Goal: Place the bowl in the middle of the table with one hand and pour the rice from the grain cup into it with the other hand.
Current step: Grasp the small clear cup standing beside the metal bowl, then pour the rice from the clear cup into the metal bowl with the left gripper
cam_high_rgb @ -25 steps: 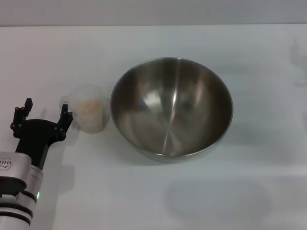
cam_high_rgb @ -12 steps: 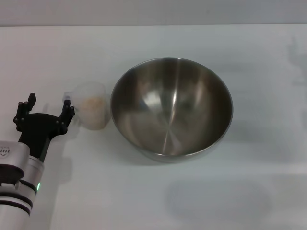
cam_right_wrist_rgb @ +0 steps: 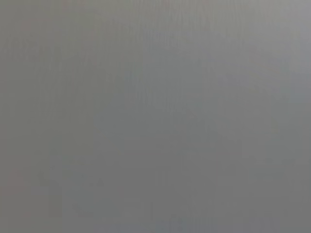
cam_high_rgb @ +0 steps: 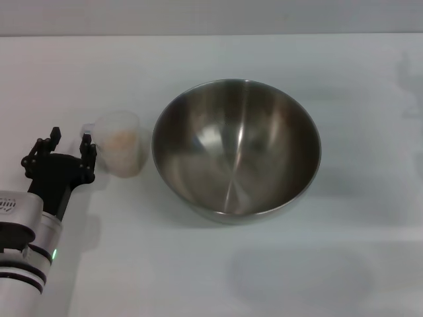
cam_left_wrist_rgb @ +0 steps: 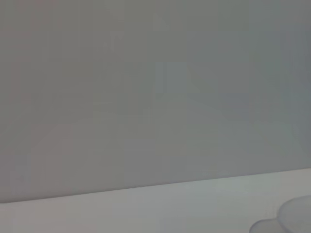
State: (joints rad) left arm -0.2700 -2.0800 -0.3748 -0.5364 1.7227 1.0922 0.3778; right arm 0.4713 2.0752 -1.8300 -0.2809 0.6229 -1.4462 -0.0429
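The large steel bowl (cam_high_rgb: pixel 236 149) stands empty in the middle of the white table (cam_high_rgb: pixel 211 59). The small clear grain cup (cam_high_rgb: pixel 121 144) stands upright just left of the bowl, with pale rice (cam_high_rgb: pixel 123 139) inside. Its handle points left. My left gripper (cam_high_rgb: pixel 69 144) is open, just left of the cup, with one fingertip (cam_high_rgb: pixel 86 146) next to the handle. The left wrist view shows only the cup's rim (cam_left_wrist_rgb: pixel 294 218) at a corner. The right gripper is out of view.
The table stretches wide around the bowl, with its far edge (cam_high_rgb: pixel 211 35) at the back. The right wrist view shows only plain grey.
My left gripper has moved forward and to the right toward the cup's handle. Its fingers have come closer together. The cup has shifted slightly back; the bowl has stayed put.
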